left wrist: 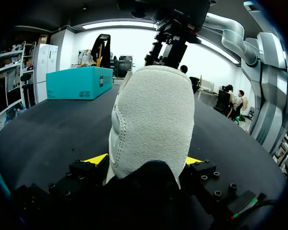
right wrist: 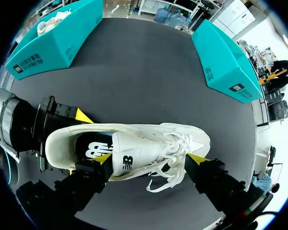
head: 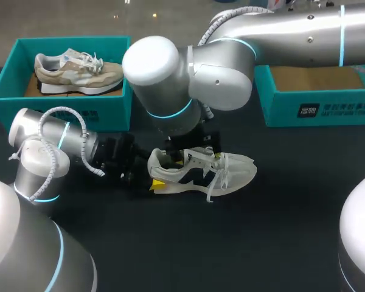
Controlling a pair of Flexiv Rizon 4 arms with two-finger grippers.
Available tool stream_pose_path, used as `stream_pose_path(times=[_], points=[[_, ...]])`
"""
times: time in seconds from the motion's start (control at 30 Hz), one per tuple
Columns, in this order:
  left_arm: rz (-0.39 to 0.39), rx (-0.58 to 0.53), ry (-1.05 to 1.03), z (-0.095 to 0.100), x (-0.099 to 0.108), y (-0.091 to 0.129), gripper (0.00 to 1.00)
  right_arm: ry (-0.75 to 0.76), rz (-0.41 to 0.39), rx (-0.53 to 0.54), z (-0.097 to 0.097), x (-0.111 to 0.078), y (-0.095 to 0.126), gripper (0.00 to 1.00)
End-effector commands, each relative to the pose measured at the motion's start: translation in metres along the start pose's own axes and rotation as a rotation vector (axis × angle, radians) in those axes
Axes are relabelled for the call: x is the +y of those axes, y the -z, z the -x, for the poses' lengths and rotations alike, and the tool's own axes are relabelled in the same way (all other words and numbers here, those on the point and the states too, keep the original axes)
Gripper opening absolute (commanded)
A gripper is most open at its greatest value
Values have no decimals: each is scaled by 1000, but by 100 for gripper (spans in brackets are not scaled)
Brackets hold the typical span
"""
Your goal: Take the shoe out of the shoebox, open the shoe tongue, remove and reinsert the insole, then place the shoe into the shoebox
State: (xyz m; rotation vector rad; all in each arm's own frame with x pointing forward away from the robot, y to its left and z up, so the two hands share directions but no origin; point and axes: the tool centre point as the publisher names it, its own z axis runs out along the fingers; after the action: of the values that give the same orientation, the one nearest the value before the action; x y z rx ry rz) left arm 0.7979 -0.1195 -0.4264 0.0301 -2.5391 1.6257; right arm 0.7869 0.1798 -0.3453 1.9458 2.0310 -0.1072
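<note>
A white shoe (head: 202,171) with dark side marks lies on the black table, toe pointing right. My left gripper (head: 151,177) holds its heel from the left. In the left wrist view the grey heel (left wrist: 151,120) fills the gap between both yellow tips of the left gripper (left wrist: 146,161). My right gripper (head: 191,153) hangs over the shoe's opening. In its own view the right gripper (right wrist: 150,159) stands open, one tip by the tongue (right wrist: 134,158) at the collar, the other past the laces (right wrist: 175,143). The dark insole (right wrist: 93,146) shows inside.
A teal shoebox (head: 79,112) at the back left holds a tan shoe (head: 79,72). A second teal shoebox (head: 316,109) stands at the back right with its cardboard floor bare. My right arm's big joint (head: 164,73) hangs between the two boxes.
</note>
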Motion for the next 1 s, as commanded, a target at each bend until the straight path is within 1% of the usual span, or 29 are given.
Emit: stream_pose_path(times=[0.03, 0.13, 0.23, 0.3, 0.37, 0.5, 0.57, 0.63, 0.73, 1.0], points=[[2, 1, 1, 2, 3, -1, 0, -5, -15, -59, 0, 2, -4, 93], [2, 1, 1, 2, 3, -1, 0, -7, -18, -71, 3, 2, -5, 91], [2, 1, 1, 2, 3, -1, 0, -11, -18, -69, 5, 3, -3, 98], [2, 1, 1, 2, 3, -1, 0, -13, -14, -59, 4, 3, 0, 100], [2, 1, 1, 2, 3, -1, 0, -6, -10, -50, -1, 2, 4, 100], [2, 1, 1, 2, 3, -1, 0, 16, -9, -48, -11, 0, 3, 100], [2, 1, 1, 2, 3, -1, 0, 39, -14, -61, -18, -3, 0, 100], [2, 1, 1, 2, 3, -1, 0, 56, -21, -81, -22, -5, -6, 100], [2, 1, 1, 2, 3, -1, 0, 64, -14, -107, -26, -5, -10, 100], [2, 1, 1, 2, 3, -1, 0, 42, -24, -163, -20, -1, -16, 100]])
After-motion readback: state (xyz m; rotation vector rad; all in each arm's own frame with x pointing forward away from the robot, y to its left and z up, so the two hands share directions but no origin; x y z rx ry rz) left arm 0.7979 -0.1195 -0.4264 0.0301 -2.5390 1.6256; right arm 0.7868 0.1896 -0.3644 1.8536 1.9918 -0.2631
